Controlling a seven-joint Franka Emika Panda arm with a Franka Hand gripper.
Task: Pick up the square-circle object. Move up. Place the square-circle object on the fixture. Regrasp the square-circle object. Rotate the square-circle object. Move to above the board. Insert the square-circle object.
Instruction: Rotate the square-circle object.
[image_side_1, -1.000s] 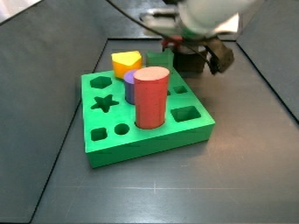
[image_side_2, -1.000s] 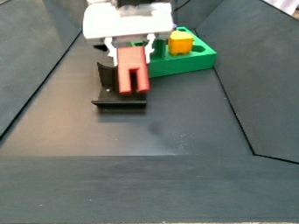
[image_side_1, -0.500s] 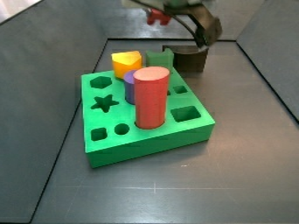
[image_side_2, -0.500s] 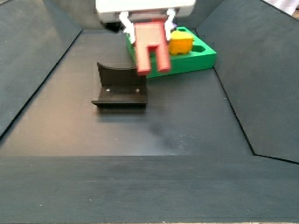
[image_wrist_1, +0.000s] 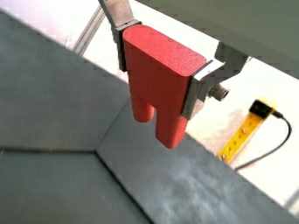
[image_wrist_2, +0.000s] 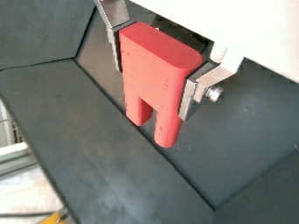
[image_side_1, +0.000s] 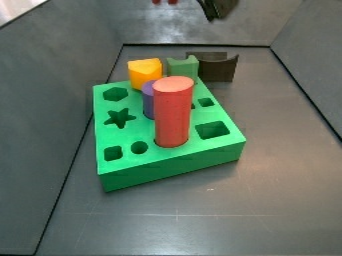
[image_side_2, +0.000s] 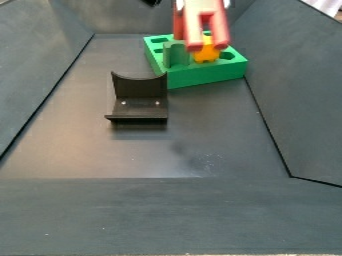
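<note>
- Dark grey, matte floor (image_side_2: 187, 140) fills the work area, walled by sloping dark panels on each side; in a wrist view a pale bright strip lies beyond the enclosure's edge.
- Bright green, the board (image_side_1: 167, 140) lies flat on the floor, with star, hexagon, square and round cut-outs in its top; in a side view (image_side_2: 198, 62) only part of it shows behind the held piece.
- The red cylinder (image_side_1: 173, 112) stands upright in the board, its top pinkish; a bluish piece directly behind it is mostly hidden.
- The square-circle object (image_wrist_1: 162, 83) is red and flat-sided, clamped between the silver fingers (image_wrist_1: 117, 17) and lifted clear of the floor; its free end splits into two legs. From the side (image_side_2: 199, 22) it hangs near the frame's top, in front of the board, with its upper part cut off.
- The gripper (image_wrist_2: 158, 74) is closed on that piece from two opposite faces; in a side view only a dark scrap of it (image_side_1: 217, 7) shows at the top edge.
- The fixture (image_side_2: 136, 97), a dark L-shaped bracket, stands empty on the floor, near the board.
- A yellow block (image_side_1: 144, 71) and a small green notched block (image_side_1: 183, 67) sit at the board's far edge.
- A yellow strip with a black cable (image_wrist_1: 247, 131) lies outside the enclosure; any marks on it are too small to read.
</note>
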